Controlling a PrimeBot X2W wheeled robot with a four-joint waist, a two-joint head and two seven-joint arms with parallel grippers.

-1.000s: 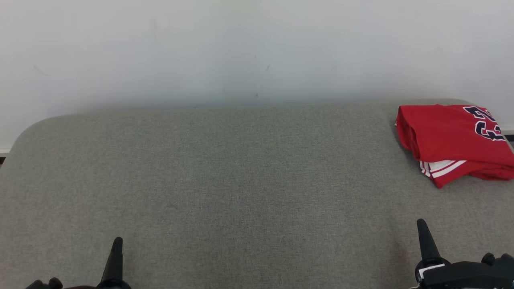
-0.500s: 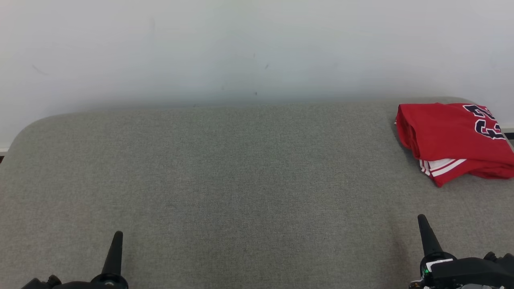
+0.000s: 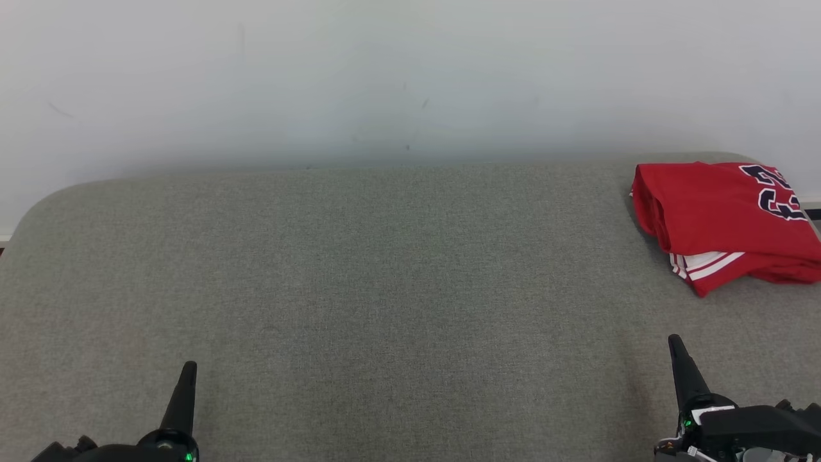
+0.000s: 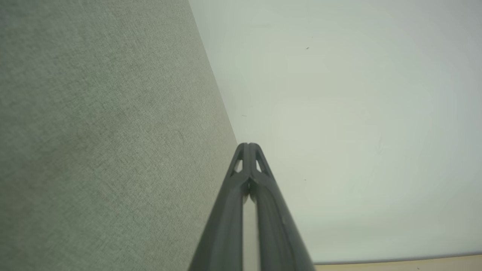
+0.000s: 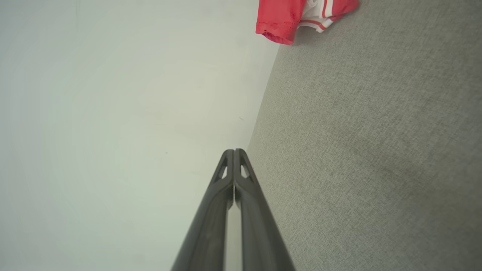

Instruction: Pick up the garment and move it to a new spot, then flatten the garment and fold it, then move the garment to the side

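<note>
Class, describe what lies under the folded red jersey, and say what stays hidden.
The red jersey rests on the grey fabric surface, at its far right corner. White-striped trim peeks from beneath its top layer. The lower folds and the surface directly beneath are covered.

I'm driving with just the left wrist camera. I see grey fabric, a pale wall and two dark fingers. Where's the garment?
Observer: The red garment lies at the far right end of the grey surface.
Operator: Is it all messy?
Observer: No, it looks folded, with white stripes peeking out at its near edge.
Operator: Is the other arm holding it?
Observer: No. The right end effector is shut and empty, apart from the garment, on the near side of it.
</note>
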